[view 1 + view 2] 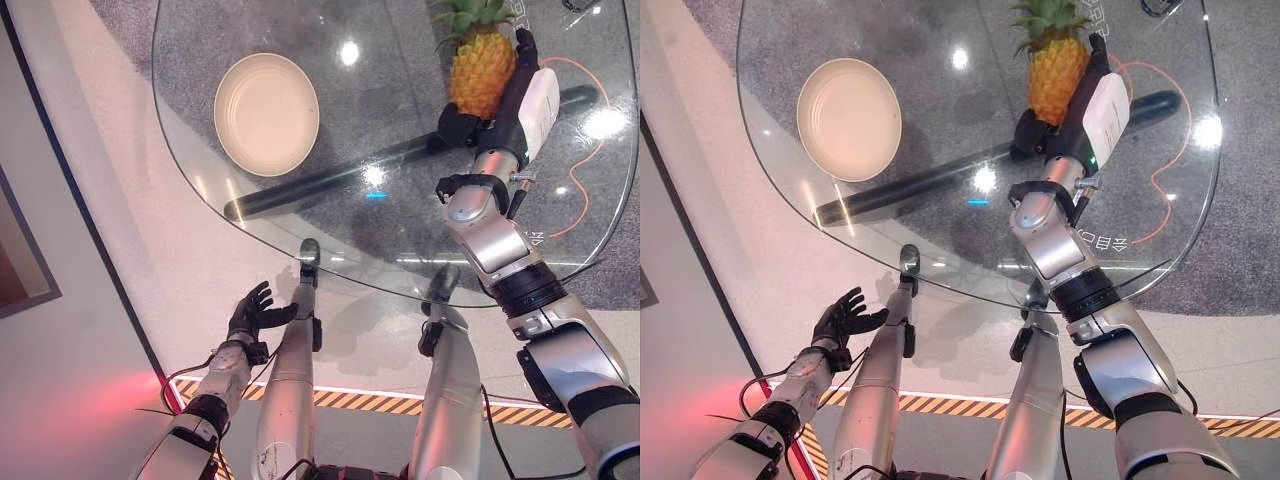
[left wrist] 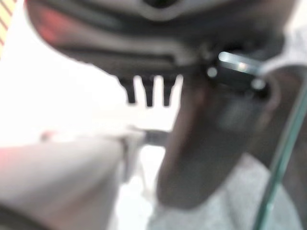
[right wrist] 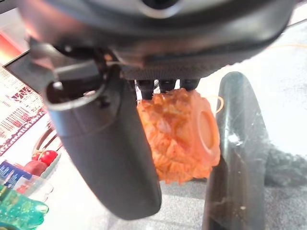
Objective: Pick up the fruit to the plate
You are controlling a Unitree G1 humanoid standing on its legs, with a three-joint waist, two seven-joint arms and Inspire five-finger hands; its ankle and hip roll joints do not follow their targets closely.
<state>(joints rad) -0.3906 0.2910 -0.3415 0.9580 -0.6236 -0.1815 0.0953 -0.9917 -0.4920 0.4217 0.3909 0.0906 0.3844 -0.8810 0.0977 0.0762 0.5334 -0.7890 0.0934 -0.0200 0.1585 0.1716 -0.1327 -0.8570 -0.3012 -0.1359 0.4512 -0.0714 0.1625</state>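
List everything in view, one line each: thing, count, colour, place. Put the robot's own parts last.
Pineapple: one, orange-yellow with a green crown, on the far right part of the table, between the right robot hand's open fingers and thumb.
Plate: one, cream, empty, on the table's left part, well apart from the pineapple.
Glass table: one, clear and round-edged, with a dark bar beneath it.
Cable: one, orange, on the grey floor seen through the glass at the right.
Striped tape: one strip, yellow and black, on the floor near the robot.
Right robot hand: dark, white cover, open round the pineapple.
Left robot hand: dark, fingers spread, below the table's near edge, holding nothing.
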